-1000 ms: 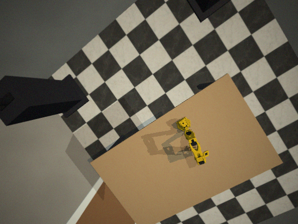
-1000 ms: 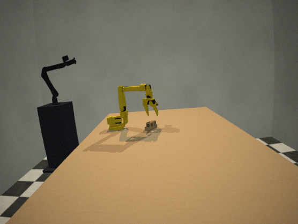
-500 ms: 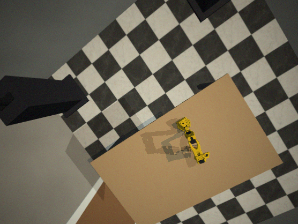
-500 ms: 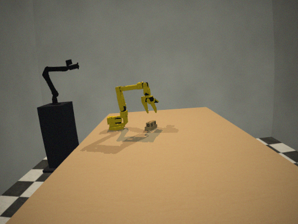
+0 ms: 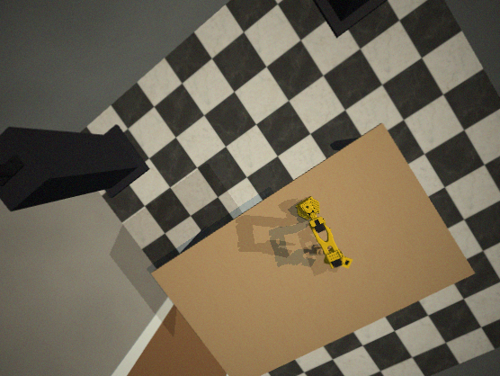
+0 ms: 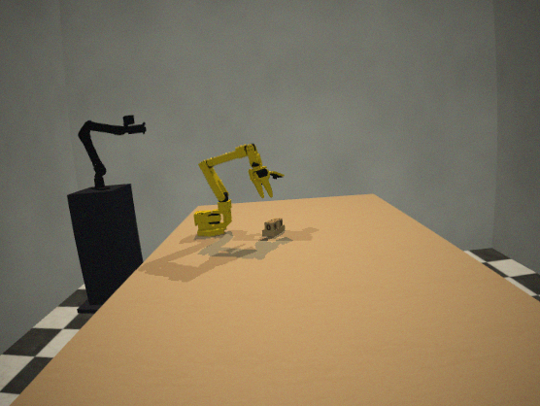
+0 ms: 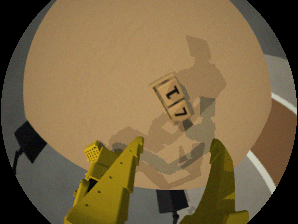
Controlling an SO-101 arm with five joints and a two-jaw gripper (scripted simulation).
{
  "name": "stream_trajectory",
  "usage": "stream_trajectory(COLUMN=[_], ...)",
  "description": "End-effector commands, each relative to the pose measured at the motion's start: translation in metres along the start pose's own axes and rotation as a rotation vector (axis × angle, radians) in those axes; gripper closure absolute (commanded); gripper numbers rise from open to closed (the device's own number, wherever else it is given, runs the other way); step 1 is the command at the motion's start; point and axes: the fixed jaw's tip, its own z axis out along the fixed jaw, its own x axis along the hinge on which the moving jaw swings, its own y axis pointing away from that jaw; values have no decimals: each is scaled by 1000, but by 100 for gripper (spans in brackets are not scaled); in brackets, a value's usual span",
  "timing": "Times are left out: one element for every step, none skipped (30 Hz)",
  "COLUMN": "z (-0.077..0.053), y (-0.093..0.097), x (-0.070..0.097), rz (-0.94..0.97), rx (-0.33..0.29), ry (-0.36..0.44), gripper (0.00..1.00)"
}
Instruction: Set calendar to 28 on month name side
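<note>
The small wooden calendar tray (image 6: 273,227) stands flat on the table with two cubes side by side in it. In the wrist view the tray (image 7: 174,100) lies below and ahead of the fingers, and the cubes' top faces read about 1 and 7. The digits on the cubes' side faces are too small to read in the exterior view. My yellow gripper (image 6: 266,190) hangs well above the tray, fingers pointing down, partly open and empty. In the wrist view the gap between the two fingers holds nothing. From above, the tray shows just left of the arm.
The arm's base (image 6: 212,220) sits near the table's far left edge. A black pedestal (image 6: 104,240) carrying a black camera arm stands on the floor left of the table. The table edges are far from the tray.
</note>
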Motion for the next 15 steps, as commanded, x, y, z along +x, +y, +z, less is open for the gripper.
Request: stream_trajectory(z=[-12,-14,-15,-16,-17,-18,-19,-20,-21,-21,-22,-23,-23,-23,-23], y=[5,6,8,9,10,11,13,14,14,15,16,17,17,17,17], x=[0,1,1,2,3,3,4,4,5,5,5,6,6,6,6], rz=[120,152,183,213,242,270,297,322,346,369,390,409,409,409,427], rx=[44,47,51,53,56,57,59,60,61,63,63,64,64,64,64], ry=[-77,-87,-98,-108,-119,-128,-138,-147,-158,-167,-176,-185,-185,-185,-193], gripper=[64,64,64,64,64,64,64,64,64,64,64,64,64,64,64])
